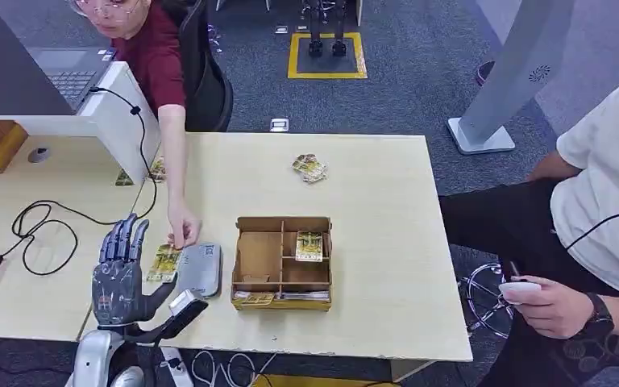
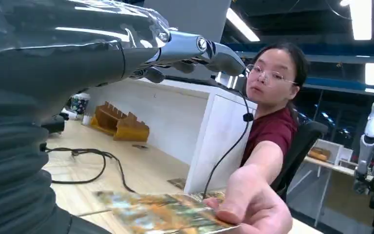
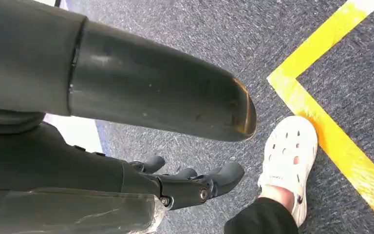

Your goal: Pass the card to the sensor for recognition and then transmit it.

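Currently left hand [image 1: 119, 270] raised at table edge, fingers spread, holding nothing. Card [image 1: 164, 263] held up above table, left of grey sensor [image 1: 199, 270], just right of fingertips; long axis runs away from robot. Person's hand [image 1: 183, 230] pinches card's far end. Right hand [image 3: 185, 187] hangs over floor, fingers loosely apart, holding nothing. Left hand nearer.

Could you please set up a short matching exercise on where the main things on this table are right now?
Things:
1. card
2. grey sensor
3. wooden box
4. left hand

Places:
A. raised, fingers spread, beside the card
B. between a person's fingertips
C. middle of the table, divided into compartments
D. flat between card and box

Pairs: 1-B, 2-D, 3-C, 4-A
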